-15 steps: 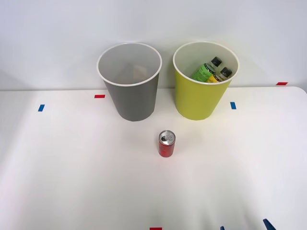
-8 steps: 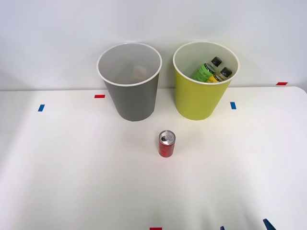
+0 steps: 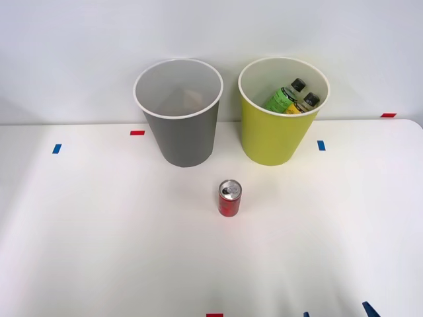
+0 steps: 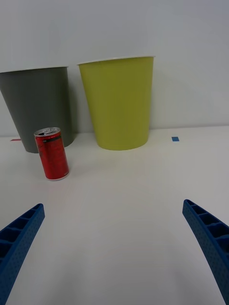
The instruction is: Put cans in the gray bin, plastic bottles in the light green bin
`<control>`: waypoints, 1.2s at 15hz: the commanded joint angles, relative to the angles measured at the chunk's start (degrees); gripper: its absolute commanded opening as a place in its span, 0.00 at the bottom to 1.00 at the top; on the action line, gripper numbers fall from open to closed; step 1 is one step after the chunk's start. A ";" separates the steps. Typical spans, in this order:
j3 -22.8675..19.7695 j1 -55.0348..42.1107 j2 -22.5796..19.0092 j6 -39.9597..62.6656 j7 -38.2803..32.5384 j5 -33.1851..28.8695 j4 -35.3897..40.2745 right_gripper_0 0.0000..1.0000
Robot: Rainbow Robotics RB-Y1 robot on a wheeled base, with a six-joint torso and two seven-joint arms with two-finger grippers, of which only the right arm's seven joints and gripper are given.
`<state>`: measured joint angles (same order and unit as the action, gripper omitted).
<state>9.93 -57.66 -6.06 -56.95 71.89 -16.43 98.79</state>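
Right gripper (image 4: 114, 252) hangs low over the white table (image 3: 99, 251), blue fingers (image 4: 210, 238) spread wide with nothing between them. Ahead and off toward one finger stands the red can (image 4: 52, 153), upright and well apart. Beyond it rise the gray bin (image 4: 40, 107) and light green bin (image 4: 119, 100), the latter holding two plastic bottles (image 3: 285, 97).
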 commanded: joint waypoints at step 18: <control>0.00 0.00 0.00 0.00 0.00 0.00 0.00 1.00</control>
<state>9.93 -57.66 -6.06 -56.95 71.89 -16.44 98.79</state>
